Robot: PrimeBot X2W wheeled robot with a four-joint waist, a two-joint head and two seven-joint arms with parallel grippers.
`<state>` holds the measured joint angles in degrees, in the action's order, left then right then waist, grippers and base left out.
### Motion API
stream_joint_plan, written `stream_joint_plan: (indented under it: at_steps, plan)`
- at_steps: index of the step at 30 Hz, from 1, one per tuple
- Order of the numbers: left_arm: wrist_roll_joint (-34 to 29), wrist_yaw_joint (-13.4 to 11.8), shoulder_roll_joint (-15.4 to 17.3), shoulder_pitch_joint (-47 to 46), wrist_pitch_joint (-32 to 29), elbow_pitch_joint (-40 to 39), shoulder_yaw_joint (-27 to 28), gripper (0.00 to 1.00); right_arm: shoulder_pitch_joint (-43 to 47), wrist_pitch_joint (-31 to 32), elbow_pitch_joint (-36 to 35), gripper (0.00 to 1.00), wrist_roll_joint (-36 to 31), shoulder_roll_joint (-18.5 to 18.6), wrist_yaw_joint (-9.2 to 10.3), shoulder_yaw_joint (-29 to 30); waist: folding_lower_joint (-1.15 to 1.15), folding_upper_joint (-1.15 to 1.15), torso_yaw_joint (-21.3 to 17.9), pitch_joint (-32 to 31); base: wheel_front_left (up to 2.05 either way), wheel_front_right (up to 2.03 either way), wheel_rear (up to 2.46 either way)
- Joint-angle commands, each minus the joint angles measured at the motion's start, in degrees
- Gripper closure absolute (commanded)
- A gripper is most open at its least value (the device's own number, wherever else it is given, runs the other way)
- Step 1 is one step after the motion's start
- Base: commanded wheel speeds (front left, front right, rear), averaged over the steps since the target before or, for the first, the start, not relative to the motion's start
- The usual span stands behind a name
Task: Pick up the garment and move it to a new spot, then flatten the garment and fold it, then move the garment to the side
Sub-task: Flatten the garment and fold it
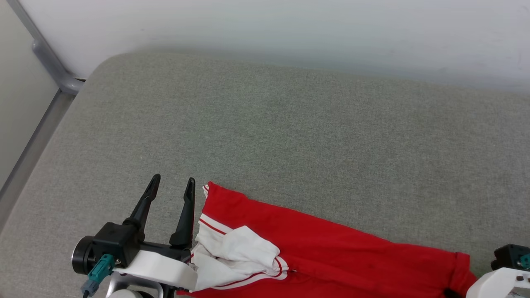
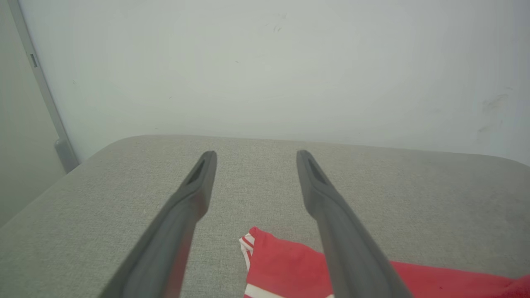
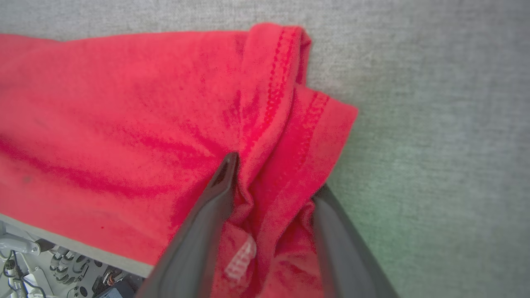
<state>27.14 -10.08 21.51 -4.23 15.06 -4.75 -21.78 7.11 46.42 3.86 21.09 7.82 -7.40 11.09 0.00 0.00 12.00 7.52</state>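
The grey padded surface is taking up most of the room in front of me, and the work is all happening along its near edge. The garment, a red jersey shirt, is lying stretched from left to right there, right up against the near edge.

At the near right, the right gripper is pointing down into the stitched hem. Its jaws are standing apart and straddling a raised ridge of red cloth without squeezing it. If it is closing from here, I judge it could be catching one layer instead of the whole fold, so that the hem would be peeling out on the lift.

At the near left, the left gripper is hanging released and holding nothing, just beside the shirt's left end. The white sleeve is lying bunched on the red body. A one-sided lift is looking risky, since the loose left end would be dragging, twisting the shirt or tipping it over the near edge. The crumpled sleeve could also be getting trapped inside any fold.

Farther off, the cushion is running back to a pale wall, with a metal rail slanting at the far left.
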Motion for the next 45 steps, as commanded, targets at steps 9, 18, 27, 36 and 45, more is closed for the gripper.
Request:
stream_joint_plan:
  at_steps: [9,18,27,36,45]
  plan:
    - [-1.64,0.29,-0.18,1.57,0.13,1.90,0.48,0.00,-1.83,0.34,-2.04,1.00,1.67,1.60,-0.07,-0.96,0.00,0.00,-1.65,-3.98,0.00,0.00,0.00]
    - [-2.19,-0.74,0.37,2.90,-0.57,1.91,-0.24,0.00,-0.77,3.06,-4.50,1.00,0.67,2.77,-0.06,9.77,0.00,0.00,-2.45,-6.49,0.00,0.00,0.00]
    - [-2.21,-1.36,0.64,3.51,-1.02,1.78,-0.70,0.00,-2.12,8.40,-7.23,1.00,5.76,-1.90,-0.07,20.08,0.00,0.00,-2.83,-7.26,0.00,0.00,0.00]
    - [-2.23,-1.32,0.69,3.03,-1.57,1.80,-1.36,0.00,-4.75,21.40,-3.50,1.00,35.14,-5.05,-0.07,17.10,0.00,0.00,-2.16,-7.42,0.00,0.00,0.00]
    - [-1.98,-0.14,0.32,0.59,-1.52,2.36,-2.32,0.00,-7.20,13.70,2.42,1.00,54.06,-5.00,-0.07,-0.88,0.00,0.00,-0.26,-5.38,0.00,0.00,0.00]
